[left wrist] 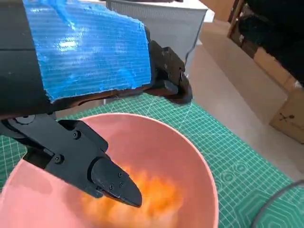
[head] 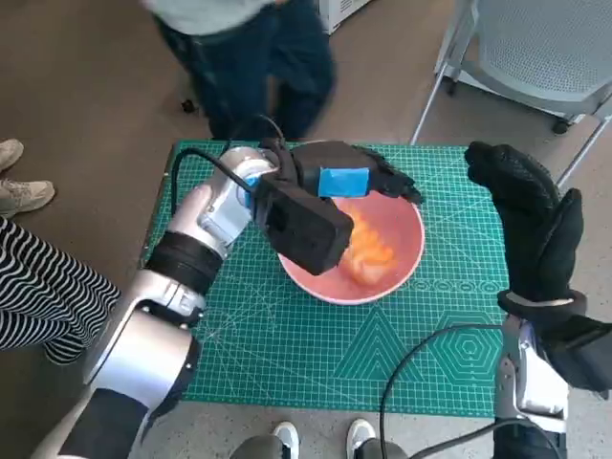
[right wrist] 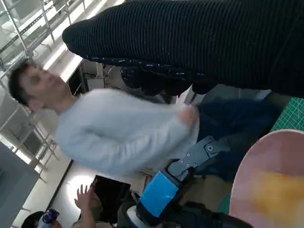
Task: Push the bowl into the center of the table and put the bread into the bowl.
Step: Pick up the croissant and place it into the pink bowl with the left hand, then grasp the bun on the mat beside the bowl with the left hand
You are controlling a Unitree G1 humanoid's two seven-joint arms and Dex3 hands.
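The left hand (head: 359, 180) hovers over the pink bowl (head: 406, 253), fingers spread, holding nothing. The bowl sits near the middle of the green mat (head: 287, 354), with the orange-gold bread (head: 368, 251) lying inside it. The bread is probably light and soft, best cupped from its sides. The right hand (head: 531, 215) hangs raised by the mat's right edge, empty, fingers loosely extended.
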